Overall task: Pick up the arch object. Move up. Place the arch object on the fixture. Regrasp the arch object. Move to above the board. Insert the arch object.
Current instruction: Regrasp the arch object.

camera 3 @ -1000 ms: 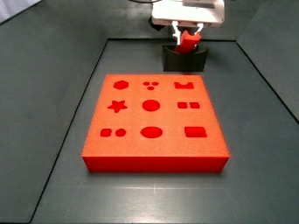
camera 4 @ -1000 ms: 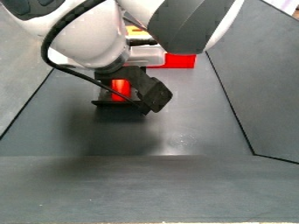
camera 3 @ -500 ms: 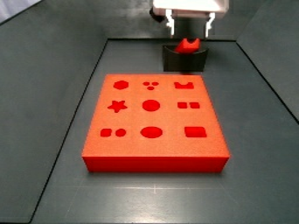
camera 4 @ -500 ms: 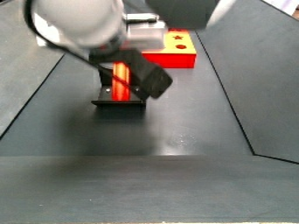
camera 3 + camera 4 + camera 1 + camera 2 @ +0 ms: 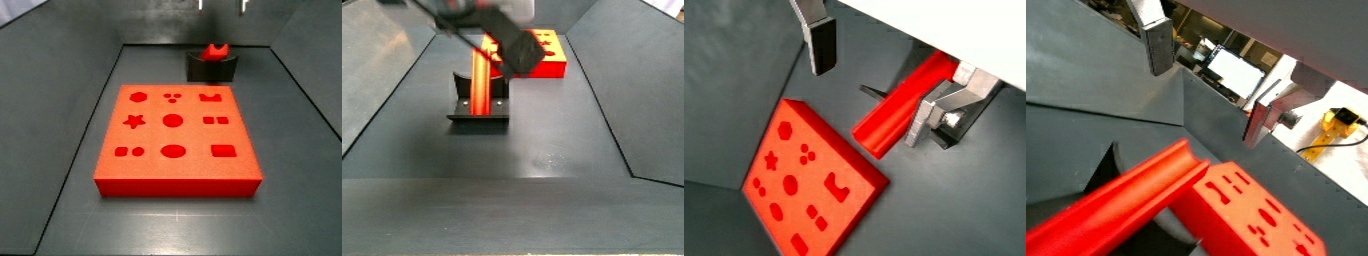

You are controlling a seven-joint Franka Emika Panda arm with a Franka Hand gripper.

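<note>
The arch object [image 5: 214,49], a slim bright-red prism, rests in the dark fixture [image 5: 211,69] behind the board [image 5: 175,140]. In a side view it stands up out of the fixture [image 5: 478,112] as a long red bar [image 5: 481,78]. The gripper [image 5: 222,4] is open and empty, well above the arch object, with only its fingertips showing at the frame's top edge. Both wrist views show the silver fingers [image 5: 818,40] [image 5: 1157,45] spread wide, with the arch object [image 5: 902,105] [image 5: 1126,205] below and nothing between them.
The red-orange board with its shaped cut-outs lies in front of the fixture [image 5: 811,185] [image 5: 1247,212] [image 5: 543,55]. Dark walls rise around the floor on the left, right and far sides. The arm's dark wrist housing [image 5: 505,42] hangs over the fixture.
The gripper let go of the arch object and rose, almost out of a side view's top. The arch object stays in the fixture.
</note>
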